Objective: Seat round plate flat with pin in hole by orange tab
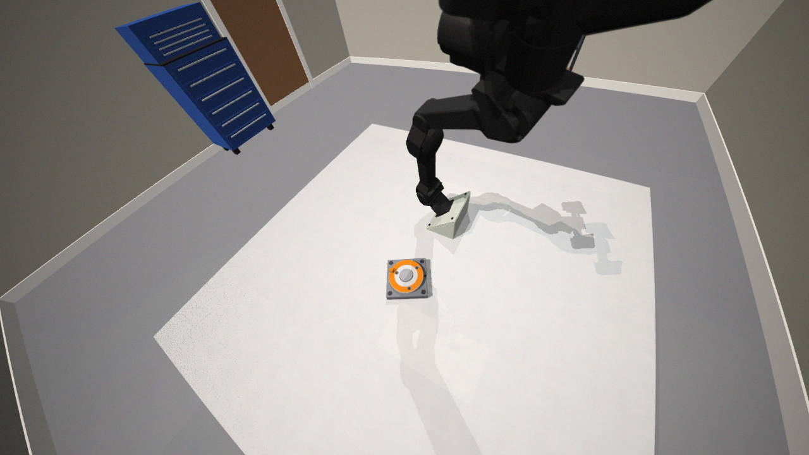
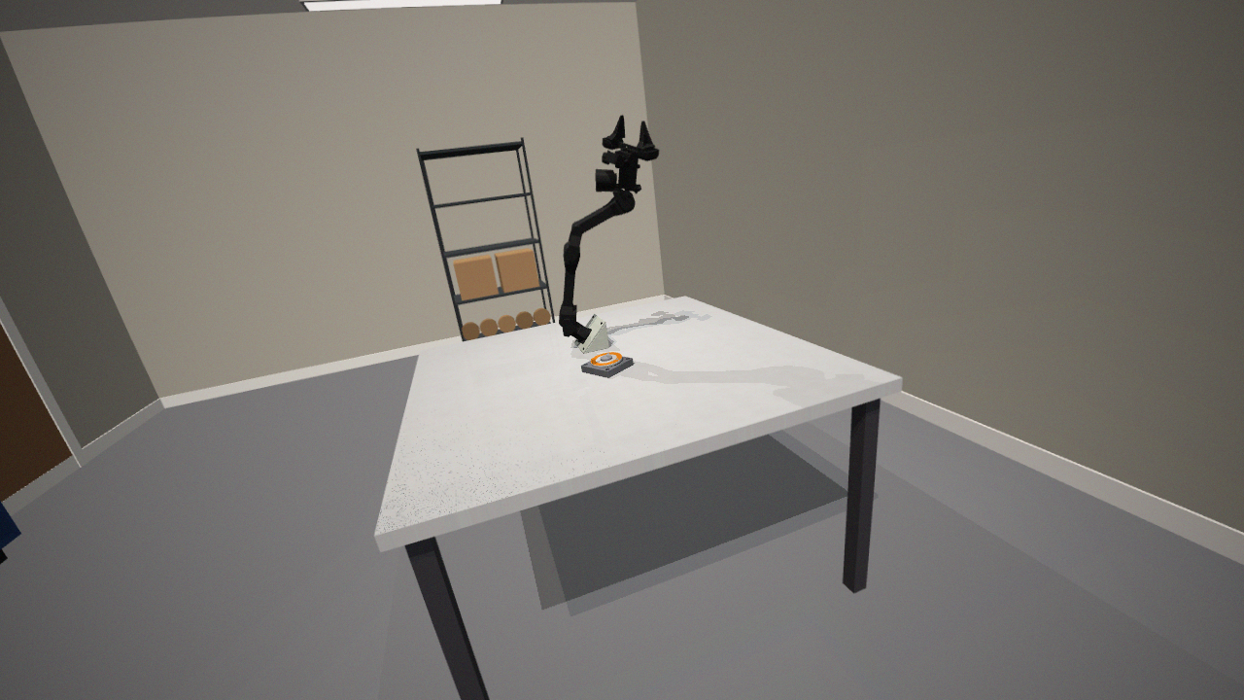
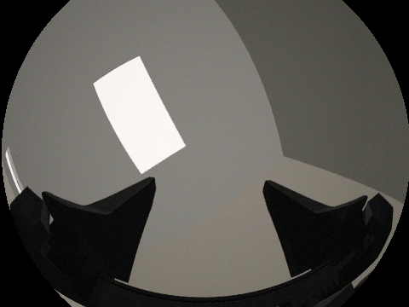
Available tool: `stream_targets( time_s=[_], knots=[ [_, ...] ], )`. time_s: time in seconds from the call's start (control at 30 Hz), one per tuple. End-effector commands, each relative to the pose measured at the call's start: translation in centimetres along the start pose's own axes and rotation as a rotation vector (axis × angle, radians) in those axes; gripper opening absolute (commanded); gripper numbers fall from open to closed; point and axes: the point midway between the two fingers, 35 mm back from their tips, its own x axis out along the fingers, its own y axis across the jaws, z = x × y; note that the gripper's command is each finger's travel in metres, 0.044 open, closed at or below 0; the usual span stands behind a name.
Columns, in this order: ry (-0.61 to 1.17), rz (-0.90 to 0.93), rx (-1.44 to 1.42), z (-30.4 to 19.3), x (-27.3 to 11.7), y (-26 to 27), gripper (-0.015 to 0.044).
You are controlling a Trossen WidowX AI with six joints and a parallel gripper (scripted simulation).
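A workshop: blue tool chest [image 1: 198,73], metal storage shelving [image 2: 485,243].

Layout, exterior view. The base [image 2: 606,367] lies on the table [image 2: 538,435], with the round plate [image 2: 607,358] on it, around the post [image 2: 607,357]. The arm's mount [image 2: 593,333] stands just behind the base. The gripper [image 2: 631,137] points up, high above both. A shelf rack [image 2: 483,243] stands on the floor behind the table.
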Motion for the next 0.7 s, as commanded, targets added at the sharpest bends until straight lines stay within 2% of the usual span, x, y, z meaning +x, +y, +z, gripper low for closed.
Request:
stream_targets(
  time_s=[0.0, 0.1, 0.3, 0.37, 0.47, 0.57, 0.67],
  knots=[
    [0.007, -0.018, -0.006, 0.1, 0.0, -0.5, 0.0374],
    [0.097, -0.277, -0.092, 1.5, -1.1, -7.6, 0.0295],
    [0.198, -0.571, -0.186, 3.8, -4.4, -15.1, 0.0137],
    [0.267, -0.765, -0.245, 5.7, -7.8, -19.4, 0.0085],
    [0.34, -0.963, -0.302, 7.9, -12.0, -23.0, 0.0006],
    [0.395, -1.101, -0.338, 9.6, -15.4, -25.0, 0.0],
    [0.493, -1.327, -0.393, 12.5, -21.5, -27.3, 0.0]
  ],
)
